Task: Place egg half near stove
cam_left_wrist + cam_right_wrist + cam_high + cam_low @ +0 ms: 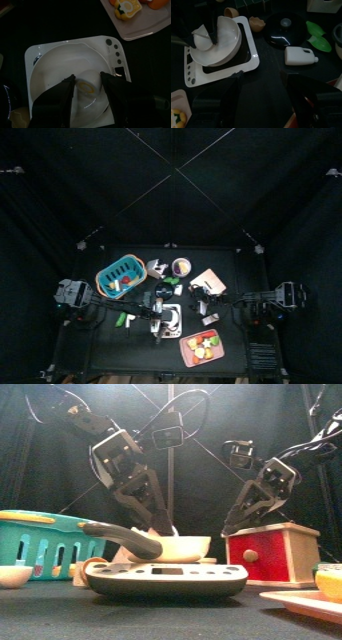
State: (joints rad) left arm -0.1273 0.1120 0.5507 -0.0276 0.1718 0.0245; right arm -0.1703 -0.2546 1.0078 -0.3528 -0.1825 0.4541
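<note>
The stove [167, 581] stands at the table's front middle, with a big white round pan [63, 75] on top; it also shows in the top view [166, 318] and the right wrist view [221, 67]. The egg half [85, 88], white with a yellow yolk, sits between my left gripper's jaws just over the pan. My left gripper [87, 80] is shut on it and hangs over the stove [158, 519]. My right gripper [264, 75] is open and empty, right of the stove [246, 519].
A teal basket [40, 539] stands at the left. A red block with a knob [274, 552] stands at the right. A pink tray of food [143, 22] lies by the stove's front right. A black lid [286, 27], a white jug [301, 55] and green pieces [319, 40] lie behind the stove.
</note>
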